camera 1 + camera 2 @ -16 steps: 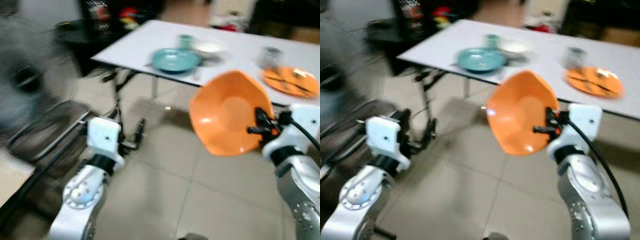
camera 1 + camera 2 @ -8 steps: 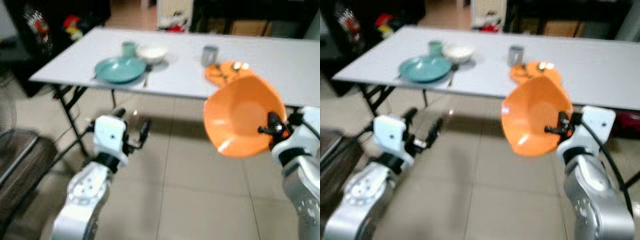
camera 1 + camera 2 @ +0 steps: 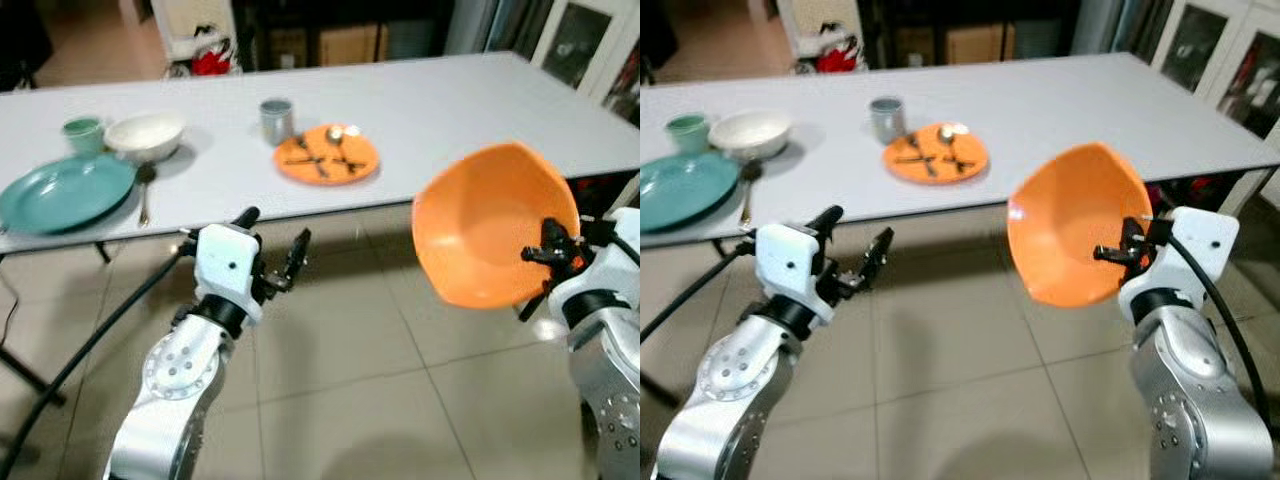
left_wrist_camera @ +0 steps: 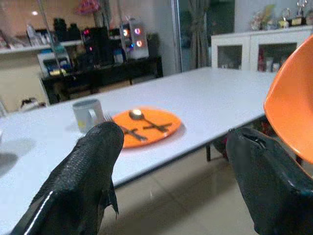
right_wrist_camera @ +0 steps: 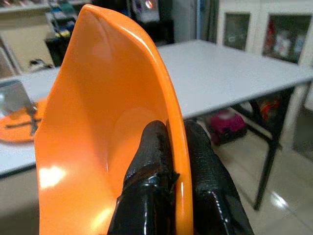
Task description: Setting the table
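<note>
While clamped on the rim of the orange bowl, right tool holds it tilted on edge, short of the table. Left tool spread wide, empty, orange plate on table beyond it.

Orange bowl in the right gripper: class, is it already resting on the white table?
No. The orange bowl hangs tilted in the air over the floor tiles, pinched at its rim by the right gripper, short of the white table.

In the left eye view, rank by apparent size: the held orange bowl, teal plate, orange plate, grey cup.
1. Orange bowl, pinched at its rim by the right gripper; it is nearest the camera, which inflates it.
2. Teal plate, partly cut off.
3. Orange plate.
4. Grey cup.
</note>
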